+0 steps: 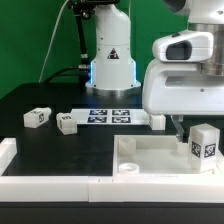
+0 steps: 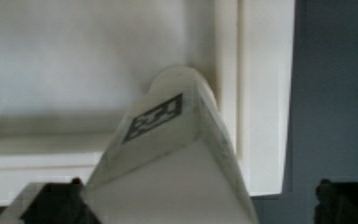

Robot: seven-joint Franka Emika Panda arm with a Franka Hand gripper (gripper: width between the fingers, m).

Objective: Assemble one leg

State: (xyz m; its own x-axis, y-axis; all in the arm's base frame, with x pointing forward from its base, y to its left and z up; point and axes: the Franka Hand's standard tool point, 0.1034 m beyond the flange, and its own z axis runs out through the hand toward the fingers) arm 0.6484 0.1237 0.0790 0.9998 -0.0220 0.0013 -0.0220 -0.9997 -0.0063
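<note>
A white leg (image 1: 205, 143) with a black-and-white tag stands upright on the right corner of the large white tray-like part (image 1: 148, 160). My gripper (image 1: 181, 129) hangs just above and behind it. In the wrist view the leg (image 2: 167, 140) lies between my two dark fingertips (image 2: 51, 203), with a gap only on the right side. The gripper (image 2: 197, 206) is open and holds nothing. The tray's rim (image 2: 256, 70) runs beside the leg. Two more legs (image 1: 38, 116) (image 1: 67, 123) lie on the black table at the exterior view's left.
The marker board (image 1: 110, 115) lies flat behind the tray. Another white block (image 1: 158, 121) sits at its right end, partly hidden by my gripper. A white wall (image 1: 8, 150) edges the table at front and left. The robot base (image 1: 110, 60) stands at the back.
</note>
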